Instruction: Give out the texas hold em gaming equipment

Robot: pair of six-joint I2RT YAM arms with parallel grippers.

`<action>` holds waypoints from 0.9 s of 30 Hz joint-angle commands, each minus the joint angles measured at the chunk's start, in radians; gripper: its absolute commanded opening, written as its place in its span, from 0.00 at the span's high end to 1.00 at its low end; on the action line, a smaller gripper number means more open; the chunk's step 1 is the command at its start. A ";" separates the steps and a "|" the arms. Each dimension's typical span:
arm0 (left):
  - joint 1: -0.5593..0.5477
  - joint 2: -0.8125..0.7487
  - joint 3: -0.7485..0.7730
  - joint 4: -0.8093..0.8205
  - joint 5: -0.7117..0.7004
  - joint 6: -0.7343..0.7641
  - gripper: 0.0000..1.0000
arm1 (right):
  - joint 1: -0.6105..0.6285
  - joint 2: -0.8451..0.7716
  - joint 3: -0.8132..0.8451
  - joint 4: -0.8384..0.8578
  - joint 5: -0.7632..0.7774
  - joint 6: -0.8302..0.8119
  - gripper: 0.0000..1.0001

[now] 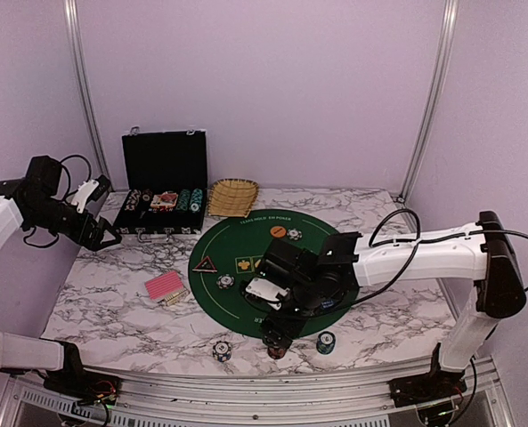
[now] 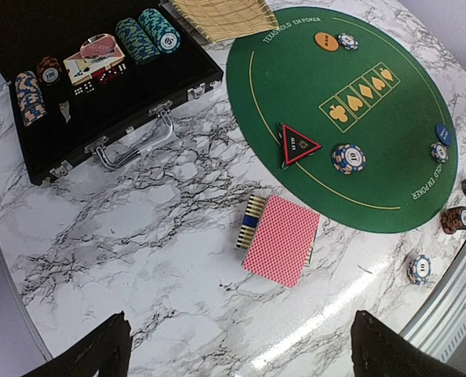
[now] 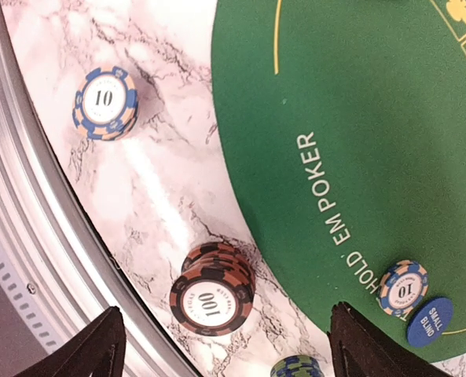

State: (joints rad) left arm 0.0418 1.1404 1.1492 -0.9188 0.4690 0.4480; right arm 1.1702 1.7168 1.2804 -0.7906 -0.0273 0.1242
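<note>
While left end effector [image 2: 240, 318] hangs raised, wide, right end effector [image 3: 225, 310] gapes, seemingly empty, above 100-chip stack [image 3: 211, 300]

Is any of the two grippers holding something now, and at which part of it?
Nothing is held. The left gripper and the right gripper both stand open and empty.

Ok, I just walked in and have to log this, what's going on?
Poker setup is under way around the green mat. The right tool hangs open over a brown 100 chip stack on the marble by the mat's near edge, gripping nothing. The left tool is open and empty, raised left of the pink card deck. Markers and chips sit on the mat; more chips are in the black case.
</note>
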 commanded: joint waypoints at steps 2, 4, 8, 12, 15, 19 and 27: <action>-0.003 0.004 0.035 -0.023 -0.001 -0.013 0.01 | 0.023 0.025 0.007 -0.044 -0.029 -0.024 0.12; -0.003 0.004 0.035 -0.023 -0.001 -0.014 0.01 | 0.023 0.035 0.007 -0.039 -0.019 -0.025 0.12; -0.003 0.002 0.035 -0.023 -0.001 -0.014 0.01 | 0.023 0.059 0.012 -0.030 -0.011 -0.029 0.13; -0.002 -0.001 0.032 -0.022 -0.005 -0.012 0.01 | 0.023 0.079 0.018 -0.021 -0.021 -0.034 0.15; -0.003 -0.002 0.029 -0.023 -0.007 -0.011 0.01 | 0.023 0.090 0.016 -0.015 -0.029 -0.041 0.18; -0.002 0.000 0.029 -0.023 -0.008 -0.011 0.01 | 0.023 0.106 0.016 -0.010 -0.031 -0.042 0.30; -0.003 -0.001 0.032 -0.022 -0.012 -0.011 0.01 | 0.025 0.113 0.001 0.009 -0.043 -0.038 0.45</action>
State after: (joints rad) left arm 0.0418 1.1404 1.1572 -0.9188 0.4618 0.4347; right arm 1.1866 1.8202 1.2804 -0.8043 -0.0593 0.0917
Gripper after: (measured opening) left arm 0.989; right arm 0.571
